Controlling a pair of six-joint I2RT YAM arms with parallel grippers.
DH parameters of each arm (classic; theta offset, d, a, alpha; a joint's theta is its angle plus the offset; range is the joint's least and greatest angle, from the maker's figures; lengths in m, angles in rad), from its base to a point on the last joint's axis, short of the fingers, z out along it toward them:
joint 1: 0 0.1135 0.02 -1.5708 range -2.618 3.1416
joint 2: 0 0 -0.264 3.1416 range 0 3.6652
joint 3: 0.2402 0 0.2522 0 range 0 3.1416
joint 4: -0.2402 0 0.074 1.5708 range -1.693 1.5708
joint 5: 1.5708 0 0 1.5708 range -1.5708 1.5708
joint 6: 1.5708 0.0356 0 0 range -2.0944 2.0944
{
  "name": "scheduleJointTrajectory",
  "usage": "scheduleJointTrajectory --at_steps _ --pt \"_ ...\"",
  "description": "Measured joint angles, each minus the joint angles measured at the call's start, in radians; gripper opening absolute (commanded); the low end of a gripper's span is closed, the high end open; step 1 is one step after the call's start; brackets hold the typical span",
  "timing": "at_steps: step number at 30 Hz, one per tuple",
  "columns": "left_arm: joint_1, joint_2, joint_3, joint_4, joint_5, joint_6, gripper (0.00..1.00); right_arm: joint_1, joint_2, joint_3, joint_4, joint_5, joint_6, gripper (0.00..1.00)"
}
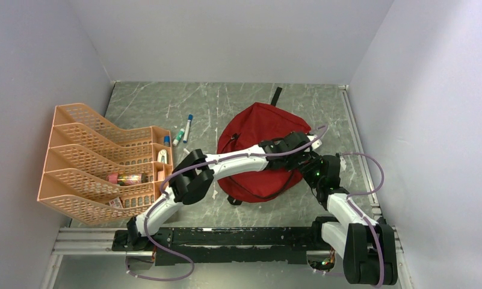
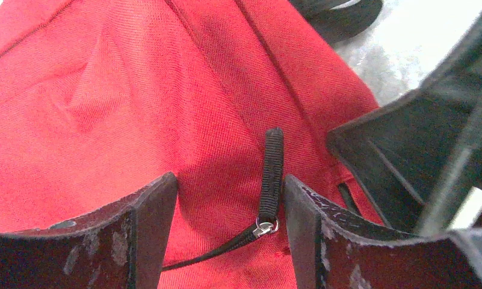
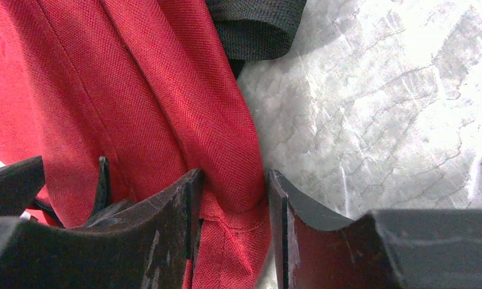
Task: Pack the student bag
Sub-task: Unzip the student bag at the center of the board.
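Left gripper: jaws open wide, set over the right-hand side of the student bag. The fingers straddle a zipper pull, which lies nearer the right-hand finger in the wrist view with a gap on both sides. Nothing is held.

Right gripper: jaws about half closed around a fold at the bag's edge. The fabric fills the gap and meets both fingers, so the grip appears closed on the bag, though the wrist view does not confirm how firmly.

Materials and shapes:
- Student bag: soft red woven fabric with a visible twill grain, creased and stitched at the seams; rounded outline from above. It lies flat near the middle of the table.
- Zipper pull: black ribbed cord, straight, joined to a small silver ring.
- Strap: black webbing, looped, beside the bag's edge.
- Table: grey marbled surface, scratched.

Surroundings:
- The right gripper body stands just beside the left gripper, crowding the same side of the bag.
- An orange plastic mesh organiser stands at the left, well apart from the bag.
- Two markers lie between the organiser and the bag
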Motion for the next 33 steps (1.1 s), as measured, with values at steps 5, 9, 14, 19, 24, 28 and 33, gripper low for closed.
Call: scheduleJointTrajectory --at_steps 5,9,14,19,24,28,33 --pt "0.0 0.042 0.005 0.01 -0.032 0.009 0.59 -0.003 0.0 -0.008 0.015 -0.012 0.0 0.47" --pt "0.0 0.05 0.01 0.014 -0.048 0.008 0.41 -0.005 0.005 -0.01 0.025 -0.019 0.0 0.47" --pt "0.0 0.05 0.021 0.015 -0.068 -0.008 0.18 -0.008 0.016 -0.01 0.038 -0.032 -0.001 0.47" --pt "0.011 0.049 0.021 0.016 -0.058 -0.052 0.05 -0.01 0.024 -0.011 0.05 -0.041 -0.006 0.47" --pt "0.056 0.01 -0.023 0.034 0.052 -0.151 0.05 -0.013 0.027 -0.011 0.054 -0.048 -0.008 0.47" --pt "0.108 -0.042 -0.092 0.071 0.171 -0.231 0.06 -0.013 0.032 -0.011 0.061 -0.055 -0.012 0.47" --pt "0.167 -0.099 -0.175 0.126 0.306 -0.307 0.19 -0.013 0.037 -0.011 0.067 -0.071 -0.014 0.47"
